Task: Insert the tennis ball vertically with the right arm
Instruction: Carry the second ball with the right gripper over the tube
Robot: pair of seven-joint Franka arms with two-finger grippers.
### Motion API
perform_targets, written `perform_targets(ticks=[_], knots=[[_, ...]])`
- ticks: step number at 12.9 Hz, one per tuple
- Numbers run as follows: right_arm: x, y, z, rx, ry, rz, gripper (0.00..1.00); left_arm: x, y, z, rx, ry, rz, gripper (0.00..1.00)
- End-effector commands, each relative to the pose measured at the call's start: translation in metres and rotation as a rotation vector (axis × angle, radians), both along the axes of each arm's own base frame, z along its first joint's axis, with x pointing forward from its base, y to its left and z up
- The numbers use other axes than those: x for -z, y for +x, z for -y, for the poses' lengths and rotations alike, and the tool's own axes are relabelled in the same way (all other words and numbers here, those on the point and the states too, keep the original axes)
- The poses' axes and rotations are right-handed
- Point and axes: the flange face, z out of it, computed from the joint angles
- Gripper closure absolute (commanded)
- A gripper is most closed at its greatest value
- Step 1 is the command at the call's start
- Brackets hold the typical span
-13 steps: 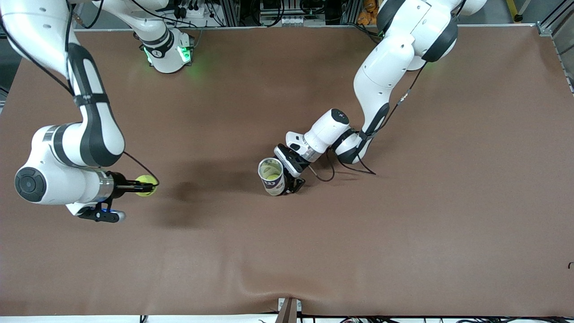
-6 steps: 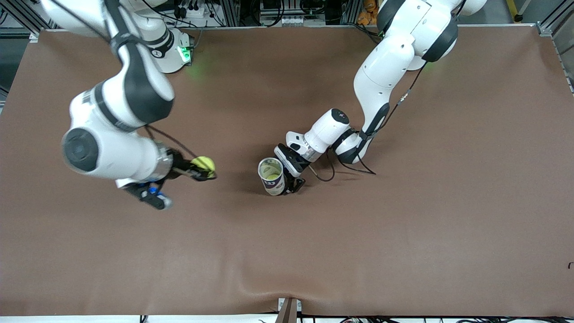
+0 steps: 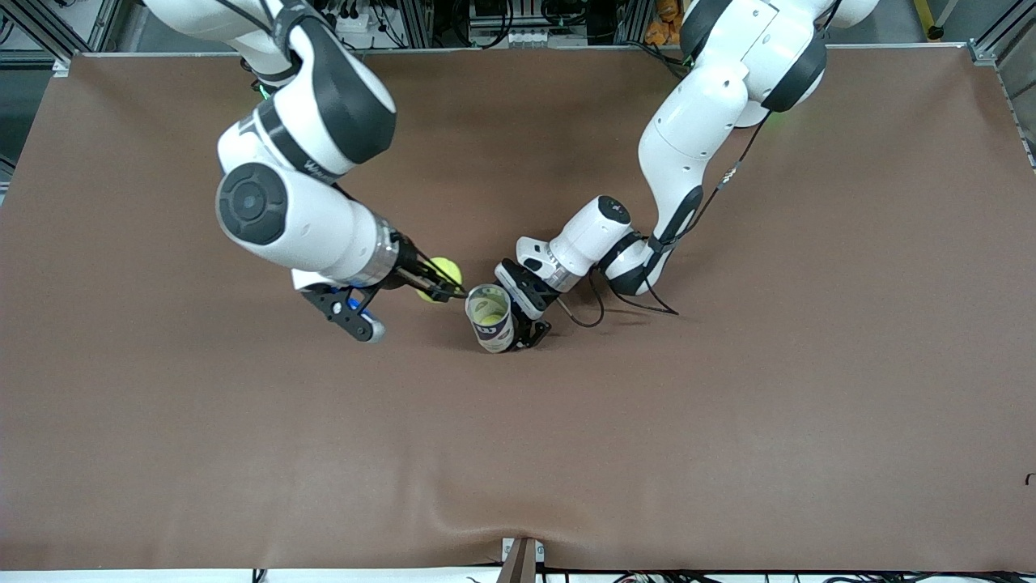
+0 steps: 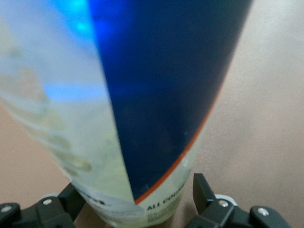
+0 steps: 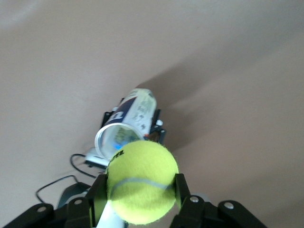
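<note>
A yellow-green tennis ball (image 3: pixel 438 288) sits in my right gripper (image 3: pixel 443 291), which is shut on it just beside the rim of an upright open can (image 3: pixel 491 321). In the right wrist view the ball (image 5: pixel 141 180) is pinched between both black fingers (image 5: pixel 181 191), with the can (image 5: pixel 135 111) below it. The can is white and dark blue, and something yellow-green shows inside it. My left gripper (image 3: pixel 520 322) is low at the can's side. In the left wrist view the can (image 4: pixel 156 95) fills the gap between that gripper's (image 4: pixel 137 202) fingers.
A brown mat (image 3: pixel 728 421) covers the whole table. A black cable (image 3: pixel 587 312) loops on the mat by the left wrist. A small clamp (image 3: pixel 522 559) stands at the table's edge nearest the front camera.
My right arm has swung from its end of the table toward the middle, carrying the ball up to the can's rim. The left arm and the can have stayed still.
</note>
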Motion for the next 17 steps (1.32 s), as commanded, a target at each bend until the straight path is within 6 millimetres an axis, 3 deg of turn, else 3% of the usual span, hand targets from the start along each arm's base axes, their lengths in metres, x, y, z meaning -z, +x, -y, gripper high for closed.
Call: perform_targets(ticks=[1, 6, 9, 12, 13, 17], knots=[[0.001, 0.007, -0.011, 0.046, 0.032, 0.014, 1.0, -0.009, -0.005, -0.002, 0.016, -0.003, 0.008, 0.04], [0.024, 0.007, -0.033, 0.071, 0.037, 0.024, 1.0, -0.009, -0.007, 0.0, 0.018, -0.01, 0.001, 0.04], [0.04, -0.004, -0.049, 0.041, 0.008, 0.009, 1.0, -0.009, -0.007, 0.0, 0.019, -0.009, 0.002, 0.04], [0.052, -0.002, -0.048, 0.037, -0.019, 0.008, 1.0, -0.01, -0.007, 0.0, 0.018, -0.01, 0.004, 0.04], [0.068, 0.0, -0.05, 0.04, -0.029, -0.006, 1.0, -0.011, -0.006, 0.001, 0.017, -0.012, 0.005, 0.04], [0.083, 0.005, -0.051, 0.043, -0.044, 0.013, 0.99, -0.012, -0.002, -0.002, 0.01, -0.014, 0.007, 0.04]])
